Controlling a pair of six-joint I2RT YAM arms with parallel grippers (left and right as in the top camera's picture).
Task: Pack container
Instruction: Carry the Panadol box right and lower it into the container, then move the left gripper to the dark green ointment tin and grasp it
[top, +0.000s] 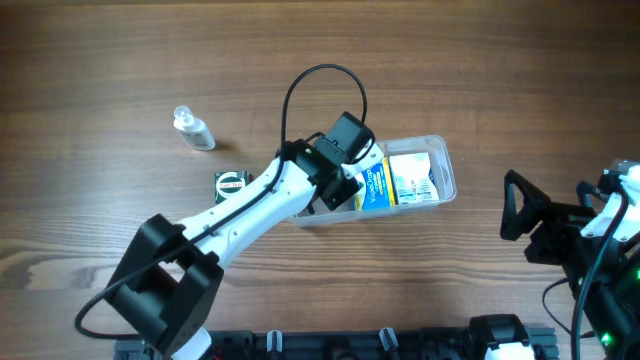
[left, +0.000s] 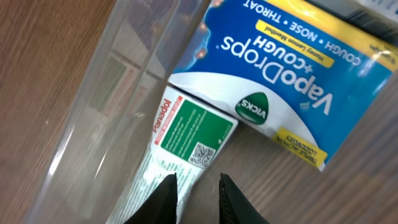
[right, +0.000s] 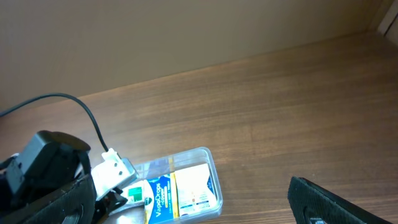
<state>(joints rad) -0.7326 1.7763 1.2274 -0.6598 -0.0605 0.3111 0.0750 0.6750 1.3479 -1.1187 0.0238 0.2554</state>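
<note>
The clear plastic container (top: 443, 160) lies right of the table's middle. It also shows in the right wrist view (right: 211, 163). Inside lie a blue VapoDrops box (top: 377, 186), a white and blue packet (top: 412, 178) and a green and white Panadol box (left: 186, 134). My left gripper (left: 198, 193) is inside the container's left end, just above the Panadol box, with its jaws a little apart and nothing between them. My right gripper (top: 522, 208) hovers open and empty to the right of the container. Both of its fingers (right: 320, 198) show in the right wrist view.
A small clear bottle (top: 193, 130) lies at the back left. A small green box (top: 231, 184) sits on the table left of the container, beside my left arm. The container's wall (left: 87, 106) is close to the left of my left jaws.
</note>
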